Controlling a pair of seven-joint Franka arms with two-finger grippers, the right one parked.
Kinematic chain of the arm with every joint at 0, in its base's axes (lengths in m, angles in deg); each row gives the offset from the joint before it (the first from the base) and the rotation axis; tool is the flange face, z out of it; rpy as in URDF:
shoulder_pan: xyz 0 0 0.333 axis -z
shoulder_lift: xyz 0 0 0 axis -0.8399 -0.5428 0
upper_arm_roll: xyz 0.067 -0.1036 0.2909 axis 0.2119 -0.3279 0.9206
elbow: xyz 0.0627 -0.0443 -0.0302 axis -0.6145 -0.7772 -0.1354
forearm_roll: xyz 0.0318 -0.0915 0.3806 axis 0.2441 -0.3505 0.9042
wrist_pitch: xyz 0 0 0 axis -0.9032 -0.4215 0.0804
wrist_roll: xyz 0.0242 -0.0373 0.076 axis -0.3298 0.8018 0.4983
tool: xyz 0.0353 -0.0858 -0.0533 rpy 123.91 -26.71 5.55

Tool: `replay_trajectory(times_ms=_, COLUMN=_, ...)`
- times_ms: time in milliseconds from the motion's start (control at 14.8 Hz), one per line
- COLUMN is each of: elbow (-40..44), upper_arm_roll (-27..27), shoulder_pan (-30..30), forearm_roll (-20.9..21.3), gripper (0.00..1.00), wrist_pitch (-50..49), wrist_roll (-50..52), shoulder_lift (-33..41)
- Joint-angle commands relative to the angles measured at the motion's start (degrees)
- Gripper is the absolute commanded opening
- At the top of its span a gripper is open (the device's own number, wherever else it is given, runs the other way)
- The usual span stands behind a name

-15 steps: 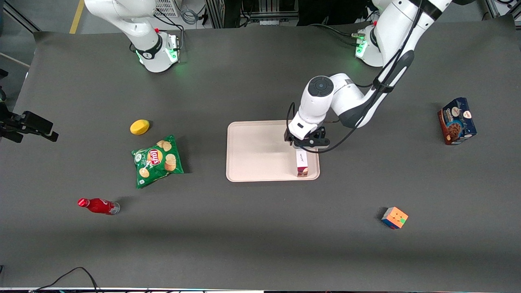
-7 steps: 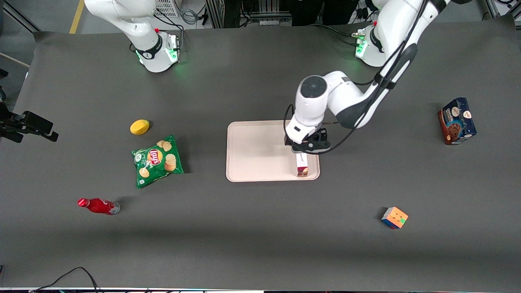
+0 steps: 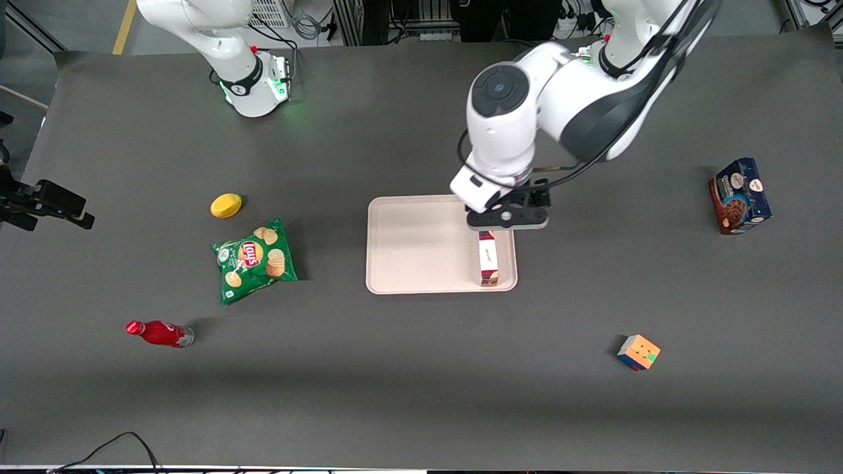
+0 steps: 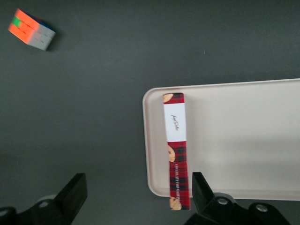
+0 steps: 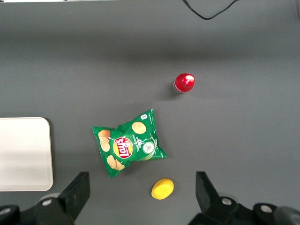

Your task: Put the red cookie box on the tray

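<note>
Red cookie box [image 3: 489, 259] lies flat on the tray [image 3: 415, 247], along the tray edge toward the working arm's end of the counter [image 3: 421, 382], one end close to the tray's near corner. Wrist view: the box [image 4: 177, 149] runs beside the rim of the tray [image 4: 243, 140], one end reaching the rim. Hand [image 3: 506, 219] hovers above the box's farther end, fingers [image 4: 75, 192] spread wide, gripping nothing.

Judgement: placement looks done. Carton likely light, stiff, somewhat crushable, with smooth faces; if regrasped, pinch across the narrow width near mid-length.
</note>
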Motion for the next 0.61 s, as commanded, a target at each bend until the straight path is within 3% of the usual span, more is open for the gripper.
replay_trajectory(times_ms=0, elbow=-0.17, upper_arm_roll=2.45, shoulder_pan=-0.95, forearm_roll=-2.20, gripper=1.00, wrist_pitch=-5.06, wrist_roll=-8.80, shoulder_lift=6.16)
replay_trajectory(times_ms=68, elbow=-0.08, upper_arm_roll=3.85, shoulder_pan=-2.09, forearm_roll=-3.69, gripper=1.00, wrist_pitch=-5.94, wrist_roll=-12.83, shoulder_lift=8.18)
replay_trajectory(times_ms=271, elbow=-0.78, upper_arm_roll=15.95, shoulder_pan=-1.14, forearm_roll=-13.60, gripper=1.00, wrist_pitch=-6.22, wrist_roll=-25.75, shoulder_lift=15.47)
replay_trajectory(times_ms=542, elbow=-7.28, upper_arm_roll=27.75, shoulder_pan=0.98, forearm_roll=-15.65, gripper=1.00, wrist_pitch=-6.48, wrist_roll=-32.36, shoulder_lift=22.51)
